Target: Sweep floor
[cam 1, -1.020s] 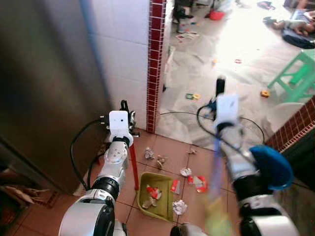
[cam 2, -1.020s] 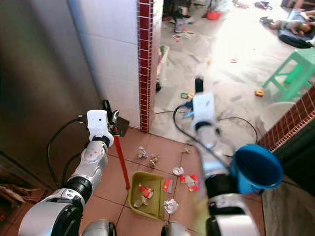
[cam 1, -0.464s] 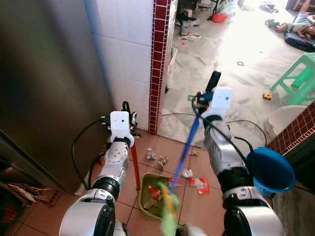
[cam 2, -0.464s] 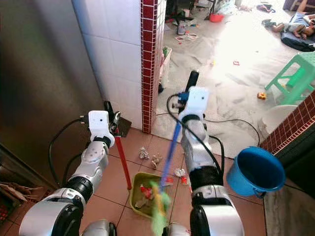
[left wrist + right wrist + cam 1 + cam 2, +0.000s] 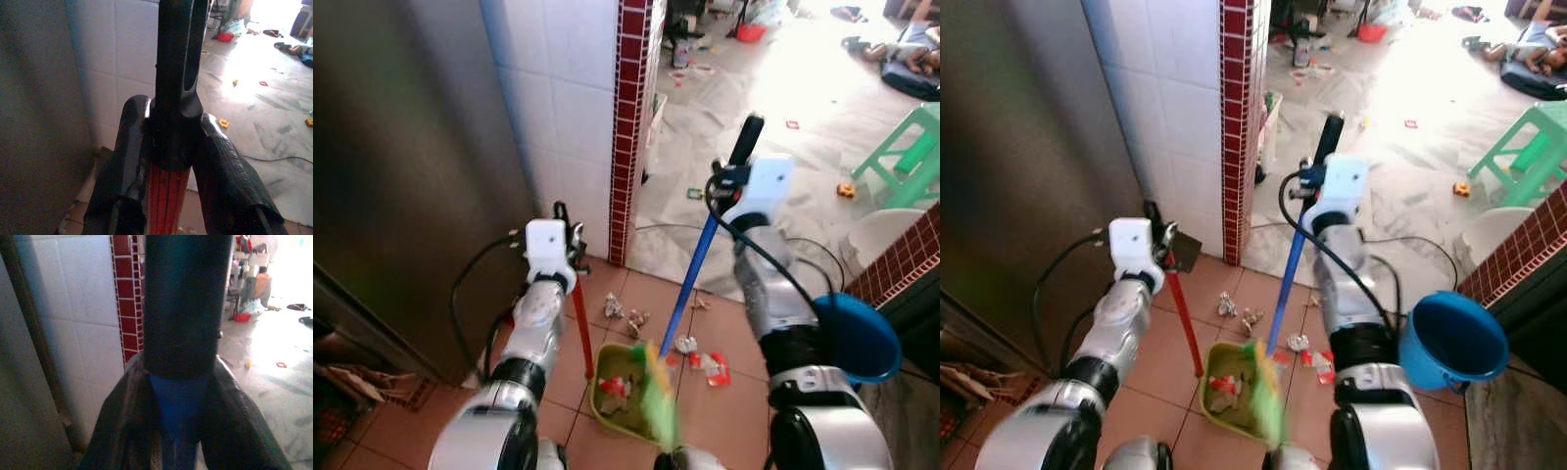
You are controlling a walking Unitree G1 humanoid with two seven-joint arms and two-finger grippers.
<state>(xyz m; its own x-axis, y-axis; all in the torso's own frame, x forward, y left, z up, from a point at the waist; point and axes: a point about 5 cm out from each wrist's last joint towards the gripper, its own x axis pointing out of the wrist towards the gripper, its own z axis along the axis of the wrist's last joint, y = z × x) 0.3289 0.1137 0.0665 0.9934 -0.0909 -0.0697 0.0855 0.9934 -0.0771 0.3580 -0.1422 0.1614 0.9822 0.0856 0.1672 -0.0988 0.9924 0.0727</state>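
Dustpan (image 5: 622, 397), green, sits on the tiles with scraps inside; the right gripper (image 5: 736, 176), clamped on a blue broom (image 5: 690, 284), holds green bristles at its right edge. Left gripper (image 5: 563, 230) clasps the dustpan's red handle (image 5: 580, 328). Paper scraps (image 5: 700, 362) just beyond the dustpan likely need drawing in next.

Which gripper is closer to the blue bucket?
Right. The right gripper, shut on the blue broom handle, is up and left of the bucket beside that arm. The left gripper, holding the red dustpan handle, is across by the wall.
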